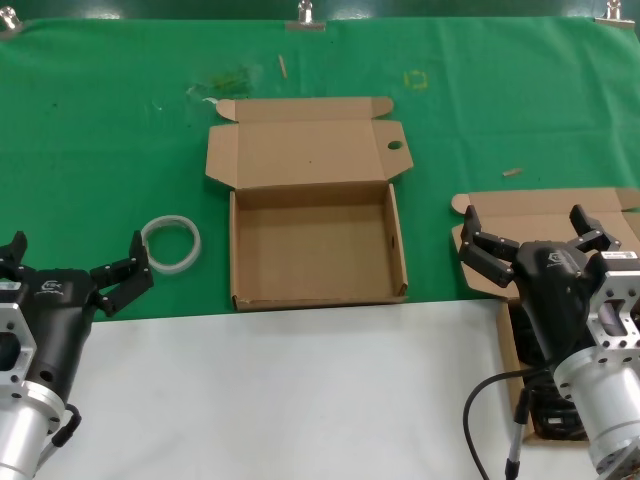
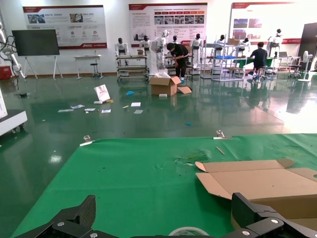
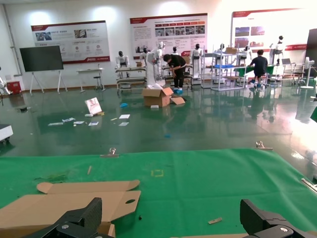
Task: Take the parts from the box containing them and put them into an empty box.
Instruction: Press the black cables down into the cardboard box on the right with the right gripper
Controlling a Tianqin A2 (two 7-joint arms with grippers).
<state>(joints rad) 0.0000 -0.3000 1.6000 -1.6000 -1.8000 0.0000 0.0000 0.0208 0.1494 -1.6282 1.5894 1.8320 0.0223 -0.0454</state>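
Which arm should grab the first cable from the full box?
Right. The right gripper hovers open over the box containing them, where black cables show. The left gripper sits far off by the white ring.

Even, bright overhead light in all three views, no hard shadows. Head view: green cloth (image 1: 120,130) evenly lit, white table strip (image 1: 280,390) near clipping but not blown. Empty box (image 1: 315,245) shows soft shade along its inner walls. Right edge box holding black cables (image 1: 545,405) sits in the arm's shadow, detail lost there. Wrist views: glossy hall floor (image 2: 148,119) mirrors ceiling lights, back wall lamps (image 3: 111,12) glare. Fingers (image 3: 81,218) at frame bottom are soft, background sharp. Slight wide-angle bend at edges.
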